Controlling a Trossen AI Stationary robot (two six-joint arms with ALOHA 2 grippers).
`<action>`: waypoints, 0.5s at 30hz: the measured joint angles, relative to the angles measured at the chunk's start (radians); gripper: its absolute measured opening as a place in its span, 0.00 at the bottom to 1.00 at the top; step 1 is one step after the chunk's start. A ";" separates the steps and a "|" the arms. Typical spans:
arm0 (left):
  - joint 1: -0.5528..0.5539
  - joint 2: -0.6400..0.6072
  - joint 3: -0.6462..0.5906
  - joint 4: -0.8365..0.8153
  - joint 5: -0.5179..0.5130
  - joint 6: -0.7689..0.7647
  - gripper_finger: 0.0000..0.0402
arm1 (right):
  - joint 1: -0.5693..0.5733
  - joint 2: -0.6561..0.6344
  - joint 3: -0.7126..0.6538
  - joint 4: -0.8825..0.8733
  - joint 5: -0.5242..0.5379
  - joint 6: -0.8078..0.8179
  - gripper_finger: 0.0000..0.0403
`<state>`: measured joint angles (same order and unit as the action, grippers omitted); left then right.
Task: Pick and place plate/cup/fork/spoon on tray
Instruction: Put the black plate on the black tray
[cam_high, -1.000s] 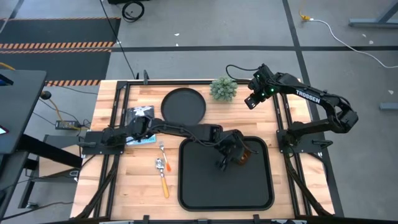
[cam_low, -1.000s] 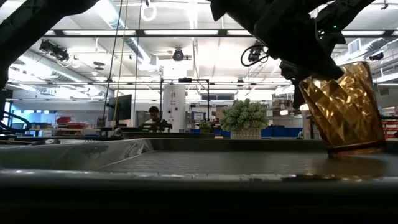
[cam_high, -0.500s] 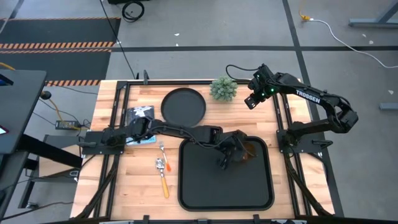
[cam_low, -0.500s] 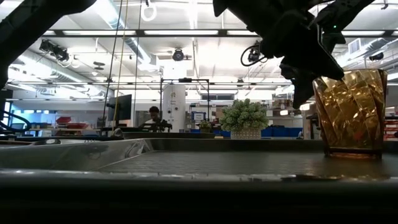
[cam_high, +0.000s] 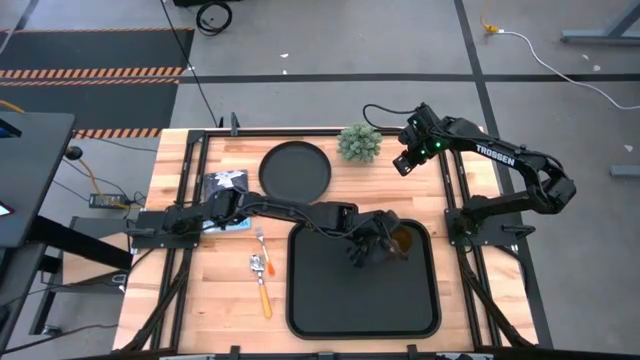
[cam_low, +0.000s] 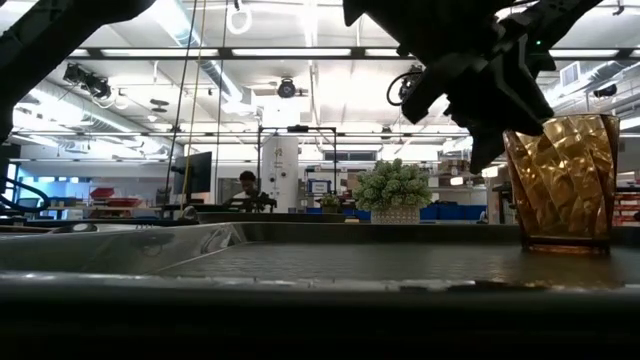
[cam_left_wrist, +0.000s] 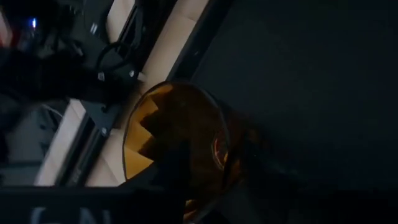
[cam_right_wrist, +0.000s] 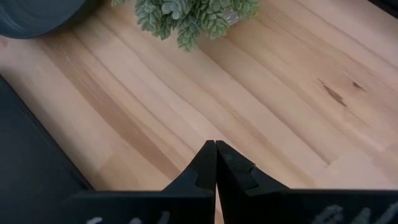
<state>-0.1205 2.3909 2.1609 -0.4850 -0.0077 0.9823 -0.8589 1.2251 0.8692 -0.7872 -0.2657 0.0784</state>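
Note:
The amber cup (cam_high: 404, 240) stands upright on its base in the far right corner of the black tray (cam_high: 330, 300); it also shows in the low view (cam_low: 562, 180). My left gripper (cam_high: 372, 248) is at the cup's left side, open. One finger (cam_left_wrist: 177, 177) shows over the cup's mouth and the other (cam_left_wrist: 252, 165) outside its wall. The black plate (cam_high: 295, 168) lies beyond the tray's far edge; the fork (cam_high: 262, 240) and the orange-handled spoon (cam_high: 263, 285) lie on the table left of the tray. My right gripper (cam_high: 403, 163) is shut and empty at the far right, above the table. My left gripper's fingers stand on either side of the cup's wall at the rim (cam_left_wrist: 219, 134), coming slanting down from the table's left. I cannot tell whether either finger touches the wall. The cup stands upright on the tray.
A small potted plant (cam_high: 359, 143) stands at the far edge, right of the plate. A printed booklet (cam_high: 225, 186) lies at the left under the left arm. Bare wood shows below my right gripper (cam_right_wrist: 186, 93).
My left gripper has lowered the cup, which was tilted and just above the tray, and stood it upright on the tray's far right corner. The gripper's fingers have then spread apart and drawn slightly toward the table's far edge.

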 joint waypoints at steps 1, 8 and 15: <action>0.000 0.000 0.000 0.004 0.001 0.028 0.36 | 0.000 0.000 0.000 0.000 0.000 0.000 0.02; 0.031 0.000 0.000 0.024 0.045 0.222 0.35 | 0.000 0.000 0.000 0.000 0.000 0.000 0.02; 0.062 0.000 0.000 0.033 0.096 0.202 0.35 | 0.000 0.000 0.000 0.000 0.000 0.004 0.02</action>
<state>-0.0589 2.3909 2.1605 -0.4523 0.0888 1.1839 -0.8589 1.2251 0.8692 -0.7871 -0.2653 0.0826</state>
